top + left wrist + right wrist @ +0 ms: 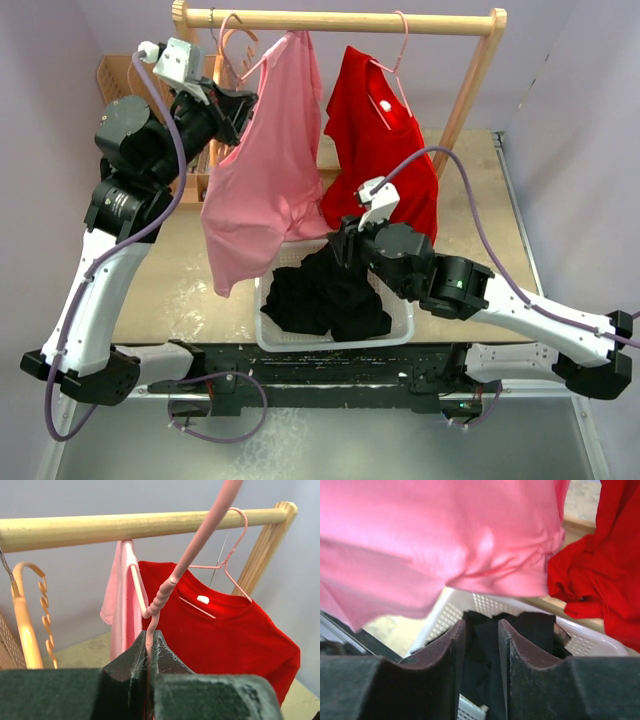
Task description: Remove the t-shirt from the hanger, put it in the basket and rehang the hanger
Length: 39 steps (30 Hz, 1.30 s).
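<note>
A pink t-shirt (265, 170) hangs from a pink wire hanger (262, 58) below the wooden rail (350, 18). In the left wrist view the shirt (122, 600) is bunched on one arm of the hanger (172, 580). My left gripper (245, 105) is shut on the hanger's twisted neck, which runs up from between the jaws of the left gripper (149, 632). My right gripper (345, 238) is open and empty, low beneath the shirt's hem (445, 545). The right gripper (481, 625) hovers over black clothes (530, 625).
A red t-shirt (385, 150) hangs on a second pink hanger (400, 60) on the rail, right of the pink one. A white basket (262, 330) with black clothes (325, 295) sits at the table's near edge. An orange hanger (22, 620) hangs at the left.
</note>
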{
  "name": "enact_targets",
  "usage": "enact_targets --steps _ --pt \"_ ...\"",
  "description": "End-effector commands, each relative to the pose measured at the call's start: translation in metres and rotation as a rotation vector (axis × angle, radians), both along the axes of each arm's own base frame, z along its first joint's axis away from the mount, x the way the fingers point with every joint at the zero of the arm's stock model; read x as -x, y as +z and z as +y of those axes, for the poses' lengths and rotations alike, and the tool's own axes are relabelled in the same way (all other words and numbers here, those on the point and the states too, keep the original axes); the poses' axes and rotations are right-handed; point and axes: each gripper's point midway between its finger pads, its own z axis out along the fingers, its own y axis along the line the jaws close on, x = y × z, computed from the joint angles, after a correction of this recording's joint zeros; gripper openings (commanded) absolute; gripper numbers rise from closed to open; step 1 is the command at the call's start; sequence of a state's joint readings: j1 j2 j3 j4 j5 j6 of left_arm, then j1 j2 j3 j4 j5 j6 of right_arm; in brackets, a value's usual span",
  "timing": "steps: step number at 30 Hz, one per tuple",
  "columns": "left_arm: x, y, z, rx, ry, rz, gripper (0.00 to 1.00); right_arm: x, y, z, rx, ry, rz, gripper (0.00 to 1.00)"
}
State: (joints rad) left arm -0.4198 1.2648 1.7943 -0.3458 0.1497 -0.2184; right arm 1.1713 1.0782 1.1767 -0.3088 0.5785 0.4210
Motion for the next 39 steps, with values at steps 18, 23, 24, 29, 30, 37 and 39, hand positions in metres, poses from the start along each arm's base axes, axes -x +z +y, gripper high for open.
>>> enact_targets --steps 18,23,24,29,30,37,39 --pt "0.052 -0.059 -0.015 0.094 -0.192 0.128 0.0 -0.058 0.132 -0.013 -0.238 -0.24 -0.268 0.58" --pt "0.049 -0.075 -0.023 0.116 -0.218 0.168 0.0 -0.094 0.129 -0.008 -0.256 -0.226 -0.235 0.66" --pt "0.048 -0.078 -0.024 0.119 -0.218 0.173 0.0 -0.098 0.128 -0.007 -0.251 -0.23 -0.236 0.7" --pt "0.045 -0.085 -0.027 0.136 -0.218 0.191 0.0 -0.114 0.122 0.004 -0.228 -0.223 -0.233 0.79" --pt "0.045 -0.087 -0.028 0.137 -0.219 0.194 0.0 -0.117 0.121 0.006 -0.228 -0.223 -0.233 0.78" --pt "0.041 -0.092 -0.035 0.139 -0.218 0.212 0.0 -0.131 0.117 0.017 -0.239 -0.207 -0.227 0.71" --pt "0.04 -0.094 -0.038 0.136 -0.22 0.215 0.0 -0.134 0.117 0.02 -0.238 -0.202 -0.224 0.69"
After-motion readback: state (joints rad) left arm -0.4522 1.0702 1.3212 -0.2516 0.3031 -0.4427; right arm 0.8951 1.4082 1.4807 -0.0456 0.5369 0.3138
